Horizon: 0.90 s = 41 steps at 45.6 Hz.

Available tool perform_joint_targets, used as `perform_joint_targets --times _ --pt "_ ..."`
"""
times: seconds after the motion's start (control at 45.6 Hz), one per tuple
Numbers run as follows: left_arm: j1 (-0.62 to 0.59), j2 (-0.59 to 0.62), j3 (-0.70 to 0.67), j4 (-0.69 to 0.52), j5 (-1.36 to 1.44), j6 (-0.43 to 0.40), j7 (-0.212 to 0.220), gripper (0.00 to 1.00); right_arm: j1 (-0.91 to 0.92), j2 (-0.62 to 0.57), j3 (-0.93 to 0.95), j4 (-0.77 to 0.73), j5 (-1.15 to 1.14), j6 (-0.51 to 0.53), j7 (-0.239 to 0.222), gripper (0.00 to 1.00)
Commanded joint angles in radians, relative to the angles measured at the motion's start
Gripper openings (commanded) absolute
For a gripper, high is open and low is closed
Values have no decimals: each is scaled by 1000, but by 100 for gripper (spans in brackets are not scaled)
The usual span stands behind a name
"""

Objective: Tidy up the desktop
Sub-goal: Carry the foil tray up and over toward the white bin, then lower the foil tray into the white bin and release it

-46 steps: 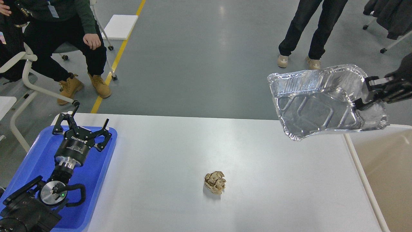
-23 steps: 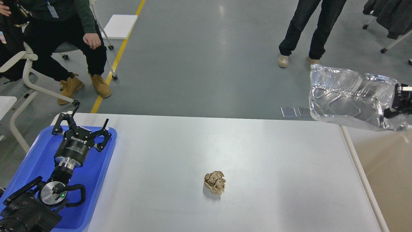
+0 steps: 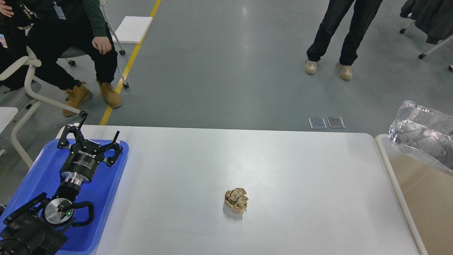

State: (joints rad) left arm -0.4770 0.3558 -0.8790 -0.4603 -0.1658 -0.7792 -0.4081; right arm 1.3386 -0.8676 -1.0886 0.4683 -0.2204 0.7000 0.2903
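The white desktop [image 3: 276, 170] fills the lower part of the head view. A crumpled brown paper ball [image 3: 236, 200] lies on it near the middle front. My left gripper [image 3: 91, 136] is open and empty, resting over the blue tray [image 3: 32, 177] at the desktop's left end. A crinkled foil container [image 3: 423, 132] shows at the right edge, tilted over the beige bin [image 3: 424, 191]. My right gripper is out of view, so I cannot tell whether the foil container is held.
A seated person [image 3: 70, 42] on a chair is at the back left beyond the desktop. Another person's legs [image 3: 336, 35] stand at the back right. Two small metal floor plates [image 3: 326, 122] lie beyond the far edge.
The foil container has moved right and down from above the desktop's right end to over the bin. The right gripper has left the view. The left arm and paper ball have not moved.
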Motion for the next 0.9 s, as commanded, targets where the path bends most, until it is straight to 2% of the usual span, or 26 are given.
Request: perform_joint_targets --times 0.0,0.175,0.351,0.614,0.767,0.876 --pt "0 0 0 0 0 0 -1 99 -292 -27 213 -117 18 -105 -5 0" --pt "0 0 0 0 0 0 0 99 -467 12 324 -232 41 -119 -7 0" --pt "0 0 0 0 0 0 -1 99 -585 53 450 -273 58 -174 -25 0" --pt "0 0 0 0 0 0 -1 99 -662 98 587 -273 58 -284 -120 0" --pt "0 0 0 0 0 0 -1 99 -677 113 628 -272 58 -336 -154 0" --pt "0 0 0 0 0 0 -1 99 -688 116 638 -272 58 -343 -157 0"
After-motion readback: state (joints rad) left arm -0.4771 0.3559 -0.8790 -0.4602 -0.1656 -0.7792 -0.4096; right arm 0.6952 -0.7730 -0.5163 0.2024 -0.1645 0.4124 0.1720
